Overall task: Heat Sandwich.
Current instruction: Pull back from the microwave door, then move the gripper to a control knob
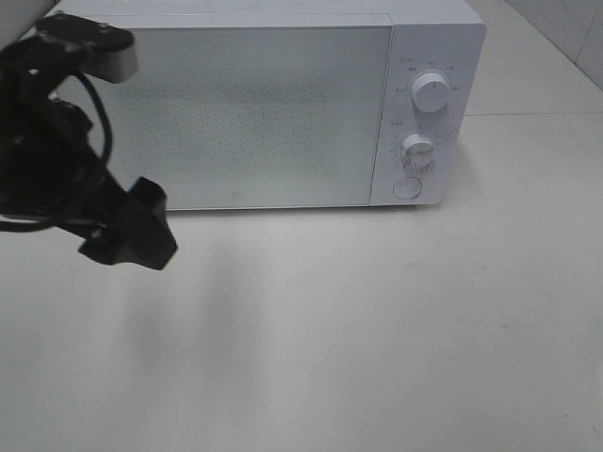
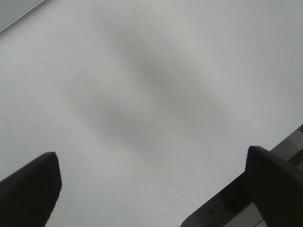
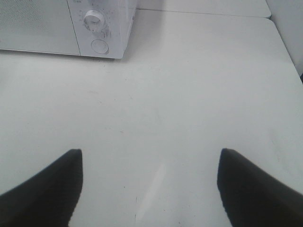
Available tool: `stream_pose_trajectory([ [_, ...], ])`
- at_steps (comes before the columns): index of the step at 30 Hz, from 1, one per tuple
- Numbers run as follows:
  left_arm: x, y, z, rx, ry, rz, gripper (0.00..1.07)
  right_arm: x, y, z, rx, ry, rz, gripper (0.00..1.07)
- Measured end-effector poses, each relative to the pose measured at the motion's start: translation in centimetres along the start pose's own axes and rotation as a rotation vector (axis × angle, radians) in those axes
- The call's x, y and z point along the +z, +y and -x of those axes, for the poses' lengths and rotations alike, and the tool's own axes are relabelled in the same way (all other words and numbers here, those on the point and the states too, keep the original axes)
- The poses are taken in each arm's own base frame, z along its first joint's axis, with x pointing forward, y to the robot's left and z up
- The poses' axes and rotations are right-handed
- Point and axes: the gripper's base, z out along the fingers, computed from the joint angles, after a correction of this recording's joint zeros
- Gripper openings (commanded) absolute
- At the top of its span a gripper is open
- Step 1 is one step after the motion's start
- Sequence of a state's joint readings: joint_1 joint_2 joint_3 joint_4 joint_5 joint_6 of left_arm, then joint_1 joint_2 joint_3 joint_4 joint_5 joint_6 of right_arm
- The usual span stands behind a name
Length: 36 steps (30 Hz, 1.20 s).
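Observation:
The sandwich is out of view in every frame. A white microwave [image 1: 264, 104] stands at the back of the table with its door shut, and its lower right corner also shows in the right wrist view [image 3: 102, 33]. My left arm [image 1: 57, 160] hangs in front of the microwave's left end. The left gripper [image 2: 156, 189] is open above bare tabletop, with nothing between its fingers. My right gripper [image 3: 149, 189] is open too, held back well away from the microwave, and empty.
The microwave's control panel carries two white dials [image 1: 431, 92] [image 1: 417, 151] and a round button [image 1: 407, 187]. The white tabletop [image 1: 358, 320] spreads in front of the microwave. A seam in the table [image 3: 199, 13] runs behind it.

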<state>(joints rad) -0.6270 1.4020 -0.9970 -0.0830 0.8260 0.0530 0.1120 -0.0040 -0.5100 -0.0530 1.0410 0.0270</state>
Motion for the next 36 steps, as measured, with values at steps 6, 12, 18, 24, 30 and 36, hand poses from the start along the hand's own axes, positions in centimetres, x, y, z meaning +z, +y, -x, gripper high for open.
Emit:
stream_pose_trajectory([
  [6,-3.1,4.5,-2.7,-0.176,-0.052,0.080,1.01,0.0,0.0,0.0,0.000,0.000,0.000,0.76],
  [12,-6.3,7.2,-5.7,-0.325,-0.103,0.158,1.01,0.0,0.0,0.0,0.000,0.000,0.000,0.76],
  [18,-9.2,8.4,-9.2,-0.464,-0.150,0.241,1.01,0.0,0.0,0.0,0.000,0.000,0.000,0.76],
  [24,-10.5,7.9,-11.8,-0.533,-0.194,0.287,1.01,0.0,0.0,0.0,0.000,0.000,0.000,0.76],
  [30,-11.4,5.8,-14.9,-0.529,-0.268,0.321,1.01,0.0,0.0,0.0,0.000,0.000,0.000,0.76],
  [36,-11.4,3.7,-18.1,-0.512,-0.324,0.340,1.01,0.0,0.0,0.0,0.000,0.000,0.000,0.76],
])
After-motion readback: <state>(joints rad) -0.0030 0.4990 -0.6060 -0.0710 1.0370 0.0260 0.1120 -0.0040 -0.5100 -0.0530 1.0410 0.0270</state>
